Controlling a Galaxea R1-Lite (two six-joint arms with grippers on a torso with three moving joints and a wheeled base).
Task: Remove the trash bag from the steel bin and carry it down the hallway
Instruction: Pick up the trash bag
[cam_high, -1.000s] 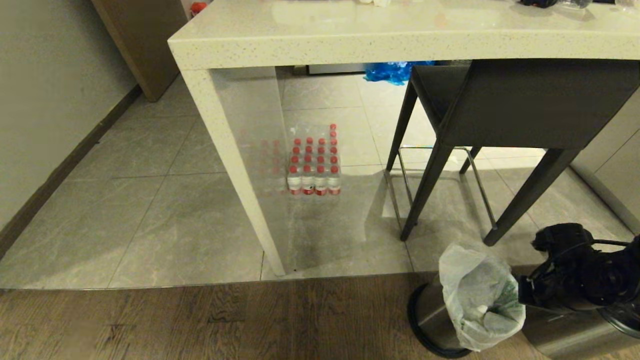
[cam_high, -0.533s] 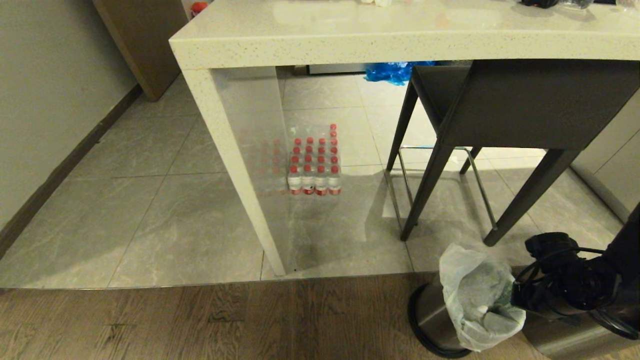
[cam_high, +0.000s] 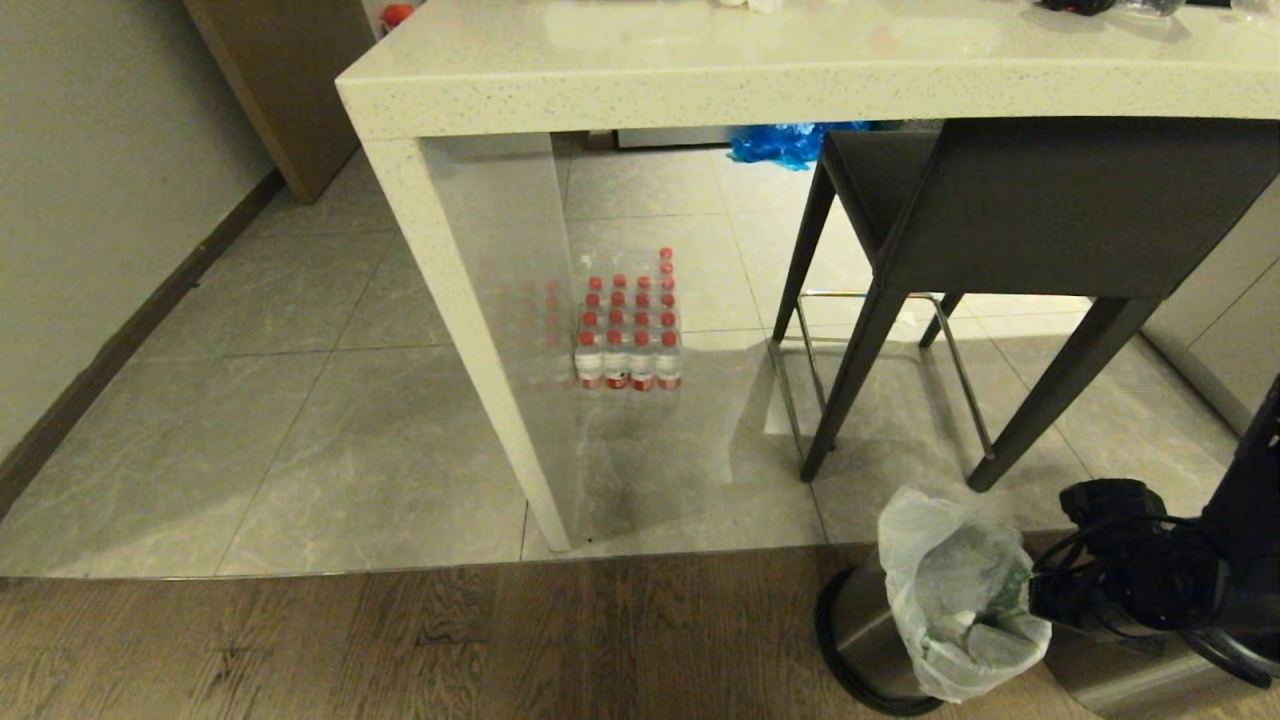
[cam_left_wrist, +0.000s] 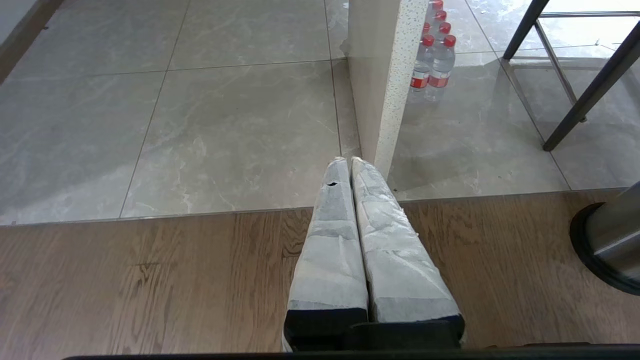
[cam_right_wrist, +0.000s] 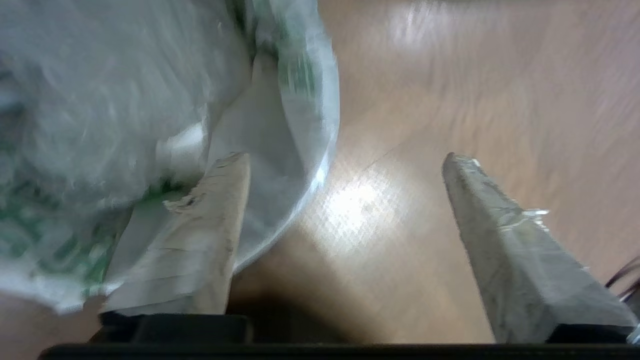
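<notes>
Translucent whitish plastic with faint green print forms the trash bag, which sits in the steel bin on the wooden floor, its mouth standing above the black rim. The right pincer is at the bag's right side with its fingers spread apart, one lying against the bag film and the other clear of it over bare floor; the left pincer hangs over the floor with its fingers pressed together, gripping nothing. Beyond the bin stand a dark stool, a speckled pale surface and a pack of red-capped bottles on grey tiles.
</notes>
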